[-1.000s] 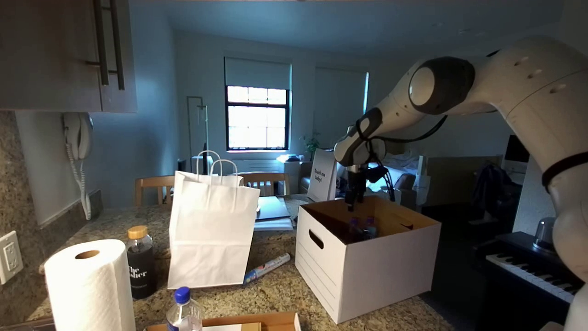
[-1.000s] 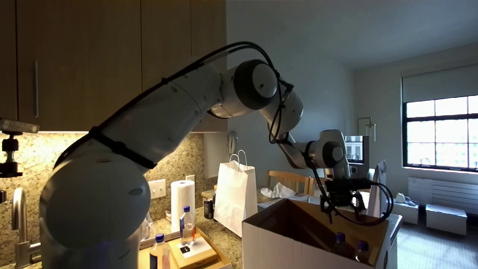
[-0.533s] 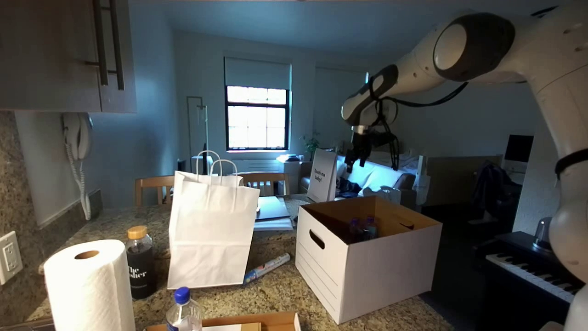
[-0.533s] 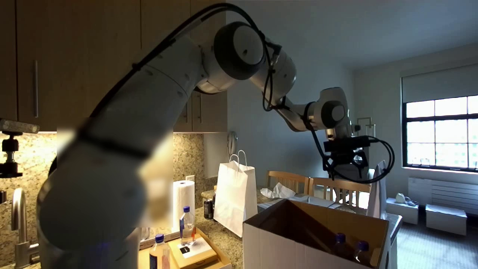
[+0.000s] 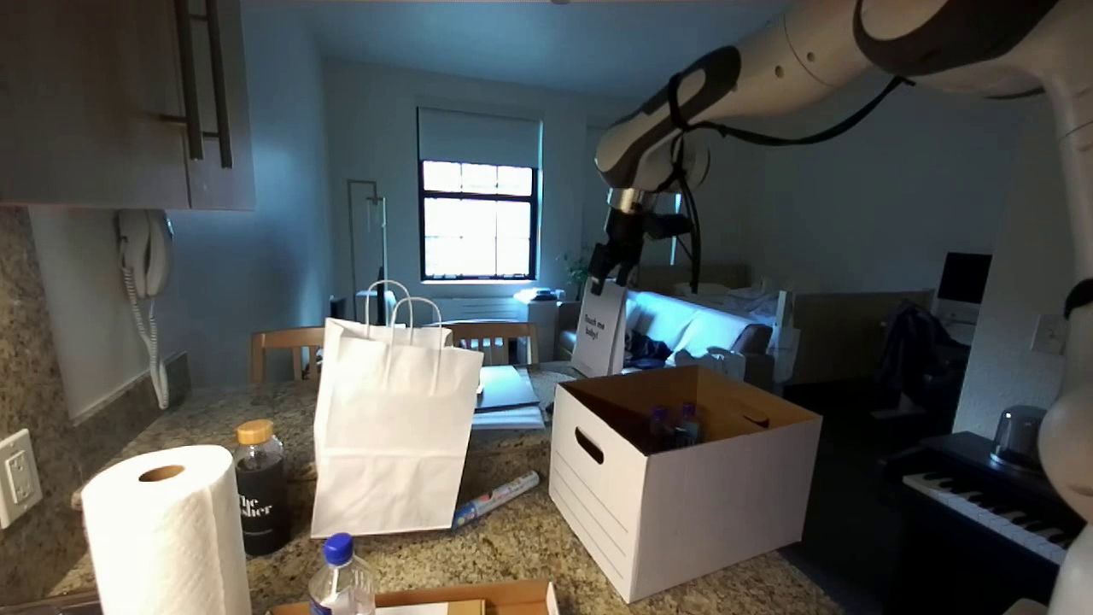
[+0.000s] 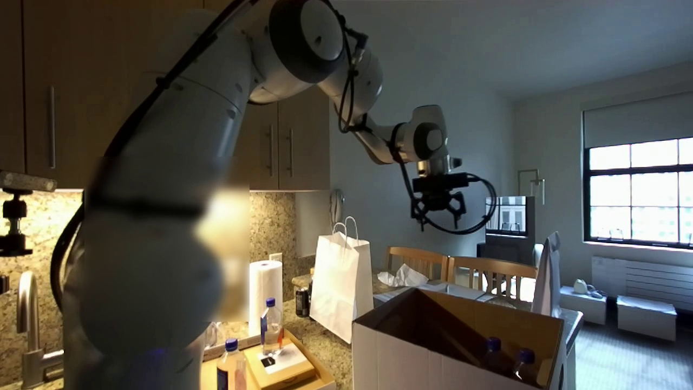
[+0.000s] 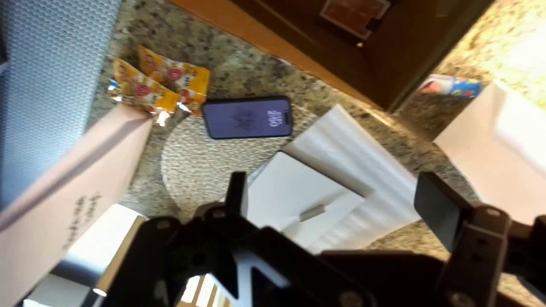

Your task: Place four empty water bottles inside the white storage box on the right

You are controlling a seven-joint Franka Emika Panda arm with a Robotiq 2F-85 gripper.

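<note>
The gripper (image 6: 439, 222) hangs right of centre in an exterior view, higher than the rim of the white storage box (image 5: 721, 512). Its fingers (image 7: 236, 192) are spread wide and point down, with nothing between them; in the wrist view the gap shows only a flat white object (image 7: 294, 192) below, too blurred to name. Two blue-capped water bottles (image 6: 494, 356) stand inside the box, so about half the task looks done.

The next move turns on the two outside it. Low and left of centre in an exterior view, the rear bottle (image 6: 271, 330) stands upright on a flat carton (image 6: 295, 374), in a shallow cardboard tray (image 5: 517, 594); the front bottle (image 6: 231, 368) is upright just beside the carton, its base cut by the frame edge. From the gripper they lie down and leftward, well apart from it, and as seen there the white paper bag (image 6: 341, 287) stands across the way.

Their long axes run vertical, in line with the down-pointing fingers, so a straight descent onto cap or neck seems natural. The single arm (image 6: 270, 65) should probably pass above the bag. The wrist view shows no bottle I can make out, so aiming there must wait for the tray.
</note>
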